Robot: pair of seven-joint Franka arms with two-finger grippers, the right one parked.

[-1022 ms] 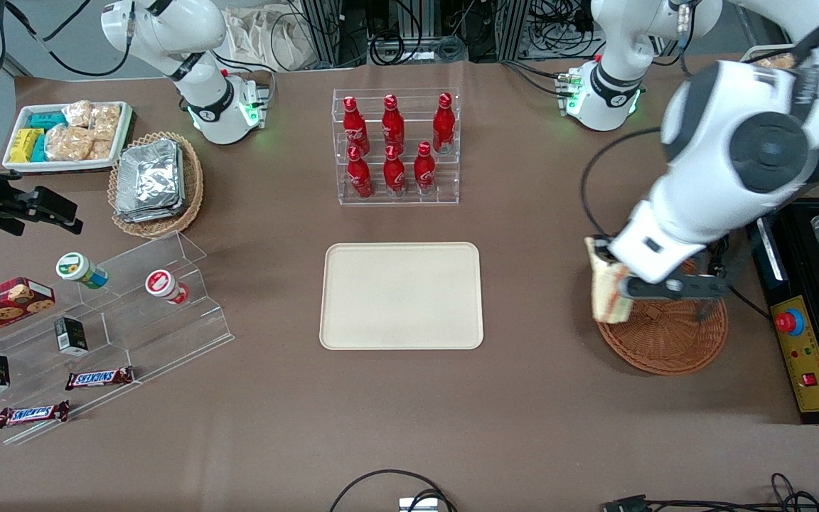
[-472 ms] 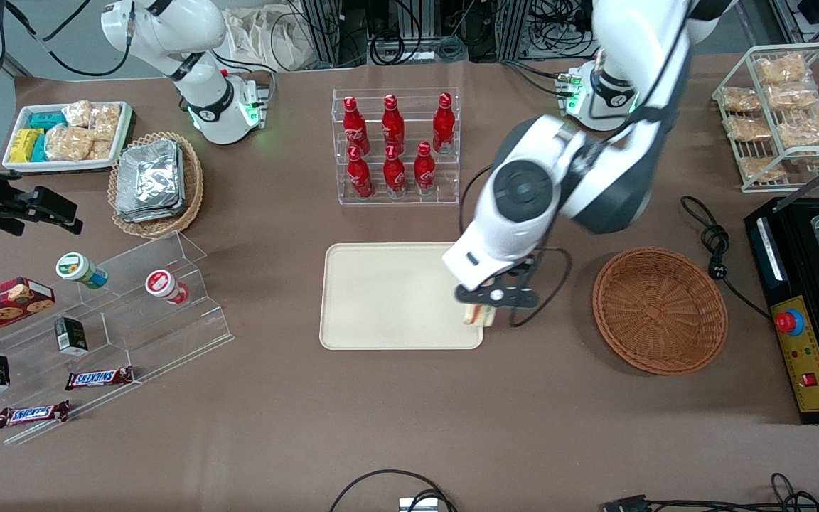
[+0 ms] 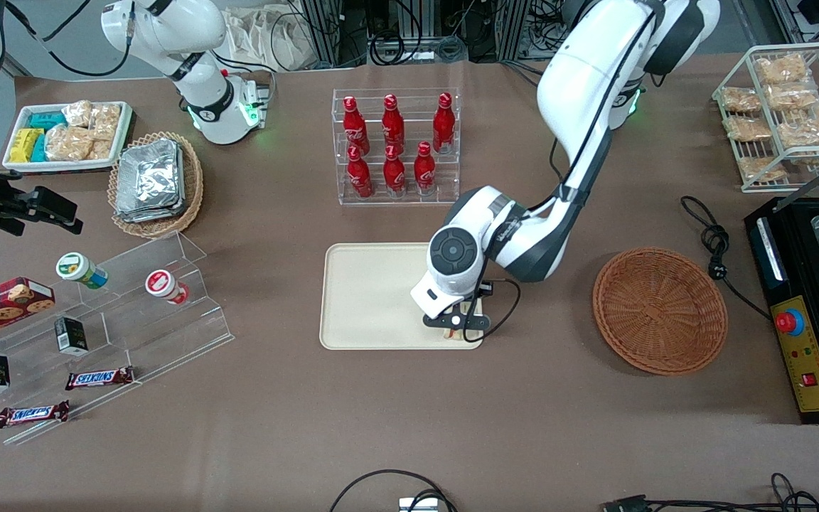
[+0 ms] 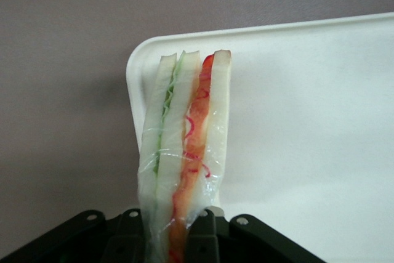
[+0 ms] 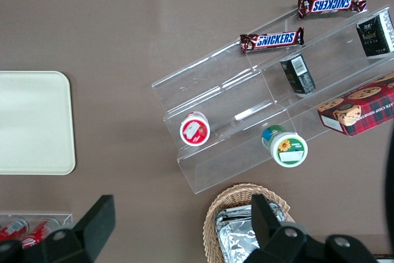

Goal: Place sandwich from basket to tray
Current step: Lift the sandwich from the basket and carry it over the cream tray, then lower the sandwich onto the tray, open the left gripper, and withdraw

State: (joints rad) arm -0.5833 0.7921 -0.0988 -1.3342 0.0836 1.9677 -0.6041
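My left gripper [image 3: 456, 326] hangs low over the corner of the cream tray [image 3: 374, 299] that is nearest the front camera and toward the working arm's end. It is shut on the sandwich [image 4: 184, 146], a wrapped wedge of pale bread with green and orange-red filling, pinched between the black fingers [image 4: 203, 238]. In the front view only a sliver of the sandwich [image 3: 456, 335] shows under the wrist. The sandwich's tip reaches over the tray's rounded corner [image 4: 138, 66]. The reddish-brown wicker basket [image 3: 660, 310] stands empty, toward the working arm's end of the table.
A clear rack of red bottles [image 3: 395, 146] stands farther from the front camera than the tray. A black cable [image 3: 712, 238] lies beside the basket, with a black appliance [image 3: 815, 313] at the table's end. Clear stepped shelves with snacks [image 3: 97, 320] lie toward the parked arm's end.
The gripper carried the sandwich out of the basket, across the table to the tray's edge, then sank lower over the tray's near corner. The basket is left empty.
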